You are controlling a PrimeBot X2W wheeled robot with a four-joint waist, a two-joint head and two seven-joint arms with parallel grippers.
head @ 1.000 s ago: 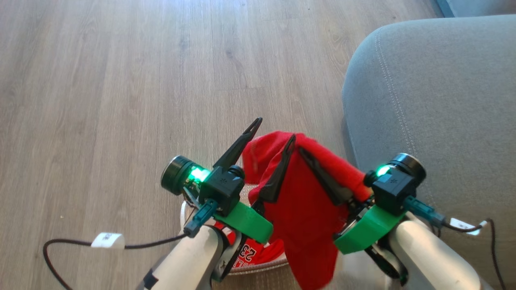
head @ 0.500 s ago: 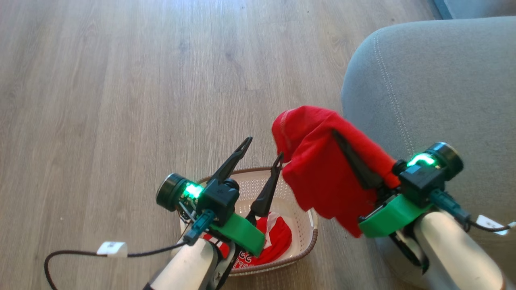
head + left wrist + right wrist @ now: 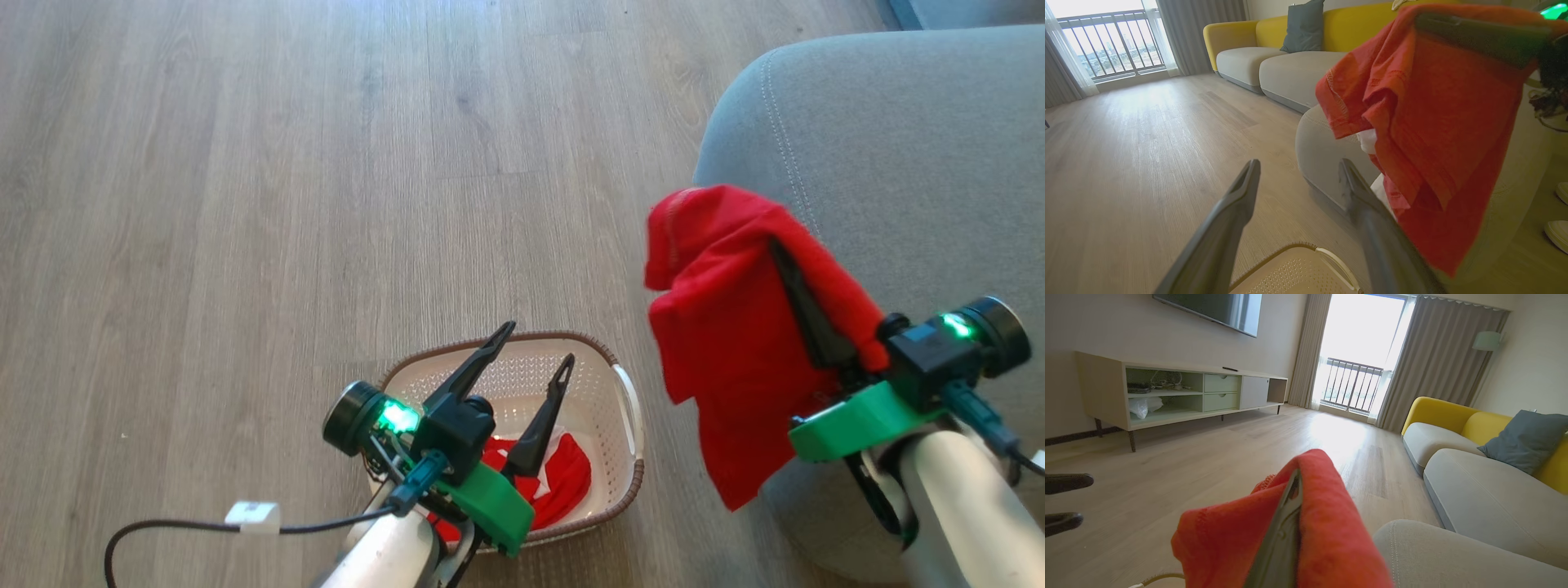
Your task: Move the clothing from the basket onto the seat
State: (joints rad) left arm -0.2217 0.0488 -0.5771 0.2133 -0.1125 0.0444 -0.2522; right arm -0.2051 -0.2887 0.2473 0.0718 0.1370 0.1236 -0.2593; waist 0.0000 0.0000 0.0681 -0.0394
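1. The left claw (image 3: 539,345), its two long dark fingers spread wide and holding nothing, hangs above the oval cream plastic basket (image 3: 630,425) with perforated walls and a brown woven-look rim, which stands on the pale wood-plank floor (image 3: 245,204).
2. Below that claw's fingers, a red garment with white bands (image 3: 563,482) lies crumpled in the basket's bottom.
3. To the right of the basket, the plain red fabric garment (image 3: 727,359) hangs in the air from the right claw (image 3: 775,245), which is clamped on it. One dark finger (image 3: 1286,522) lies on top, and the other is hidden under cloth.
4. Beneath and beyond the right claw sits the large grey upholstered seat (image 3: 898,163) with pale stitching. I cannot tell whether the garment touches its rounded corner.
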